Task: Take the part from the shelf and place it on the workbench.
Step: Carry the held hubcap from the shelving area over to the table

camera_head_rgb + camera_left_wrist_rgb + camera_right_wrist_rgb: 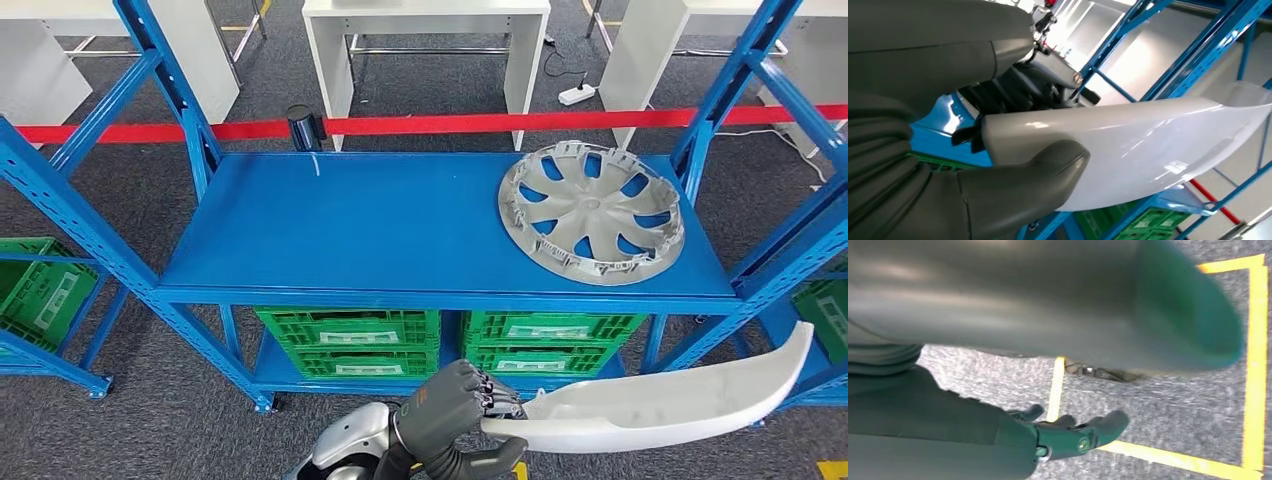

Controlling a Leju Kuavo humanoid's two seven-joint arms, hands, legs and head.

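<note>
part: long white curved panel [670,400], already off the shelf and hanging in the air low in front of the robot, sticking out to its right. No contact with the shelf that I can see

left hand: the left hand [455,405] has it by one end. Wrist view shows the thumb [1048,175] pressed on one face and the dark fingers [1013,92] wrapped over the other, so a proper clamp on the panel's edge

right hand: the right hand [1073,437] hangs down over grey carpet with yellow tape lines, fingers loosely spread and nothing in them

shelf: blue rack [400,225] straight ahead, one silver hubcap [590,210] lying flat toward the right end of the top deck

progress: I'd say the pickup half is done, part is in hand and clear of the rack. What's left is the carry and the put-down. No worktop I can confidently call the target; there are white tables [425,40] past the red barrier tape [500,123], but can't tell if one's the destination

count: one panel, one hubcap, four green crates [345,328] stacked in two pairs under the deck, more green crates partly visible at either edge, three white tables in the back
</note>
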